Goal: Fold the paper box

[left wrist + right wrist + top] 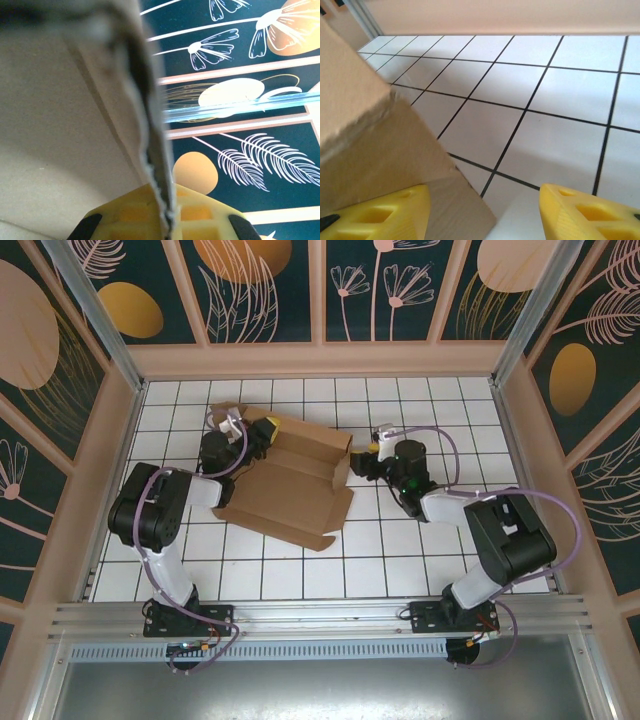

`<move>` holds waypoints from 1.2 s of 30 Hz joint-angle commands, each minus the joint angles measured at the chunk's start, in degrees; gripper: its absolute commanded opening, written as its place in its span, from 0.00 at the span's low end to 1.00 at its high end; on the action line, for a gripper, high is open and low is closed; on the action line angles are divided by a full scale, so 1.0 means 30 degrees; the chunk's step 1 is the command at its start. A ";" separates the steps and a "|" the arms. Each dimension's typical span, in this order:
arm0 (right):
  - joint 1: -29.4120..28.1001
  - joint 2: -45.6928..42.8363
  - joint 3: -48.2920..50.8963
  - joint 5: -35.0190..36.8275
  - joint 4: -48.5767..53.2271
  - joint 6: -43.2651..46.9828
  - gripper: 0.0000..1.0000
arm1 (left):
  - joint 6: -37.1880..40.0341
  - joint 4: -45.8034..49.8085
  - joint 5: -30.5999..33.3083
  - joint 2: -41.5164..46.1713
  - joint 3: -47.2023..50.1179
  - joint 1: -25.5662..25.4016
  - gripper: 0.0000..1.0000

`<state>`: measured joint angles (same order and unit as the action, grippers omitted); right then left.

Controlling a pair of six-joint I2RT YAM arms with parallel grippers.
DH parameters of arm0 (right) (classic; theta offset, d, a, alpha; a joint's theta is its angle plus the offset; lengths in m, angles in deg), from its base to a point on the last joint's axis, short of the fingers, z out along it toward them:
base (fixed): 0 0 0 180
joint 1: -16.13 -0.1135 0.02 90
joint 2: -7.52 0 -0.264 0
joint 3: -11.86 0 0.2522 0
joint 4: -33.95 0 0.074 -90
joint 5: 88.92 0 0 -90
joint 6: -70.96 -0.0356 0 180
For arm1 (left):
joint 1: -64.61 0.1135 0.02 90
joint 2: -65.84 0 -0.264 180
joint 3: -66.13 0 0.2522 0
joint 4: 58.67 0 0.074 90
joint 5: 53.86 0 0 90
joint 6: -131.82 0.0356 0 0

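The left gripper was clamped on the far-left flap of the paper box; the right gripper, partly open and empty, sat just beside its right wall

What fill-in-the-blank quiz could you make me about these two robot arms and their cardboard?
1. The paper box is made of plain ___ cardboard.
2. The left pincer is ___ on an edge of the box.
3. The right pincer is ___, with the white tiles of the table showing between its fingers.

Missing words: brown; shut; open.
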<state>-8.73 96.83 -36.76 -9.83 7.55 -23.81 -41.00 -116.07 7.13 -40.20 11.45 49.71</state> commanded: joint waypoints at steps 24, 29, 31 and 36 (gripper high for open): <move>-0.3057 0.0708 0.1597 0.3593 -0.4124 0.6074 0.69 | 0.1942 0.3855 0.0177 0.0732 -0.0401 0.0023 0.00; -0.3092 0.1990 0.0038 0.3831 -0.3868 0.6192 0.68 | 0.1829 0.3928 0.0214 0.0732 -0.0276 0.0014 0.00; -0.3138 0.2315 -0.0306 0.4347 -0.3953 0.5971 0.65 | 0.1799 0.4080 0.0268 0.0802 -0.0307 0.0024 0.00; -0.3167 0.2681 -0.0512 0.5570 -0.3928 0.5613 0.53 | 0.1691 0.4728 0.0693 0.0919 -0.0382 0.0019 0.00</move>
<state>-18.08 103.78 -36.58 2.08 -2.68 -6.26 -37.26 -107.48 8.73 -38.15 10.33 49.71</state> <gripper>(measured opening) 0.541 0.059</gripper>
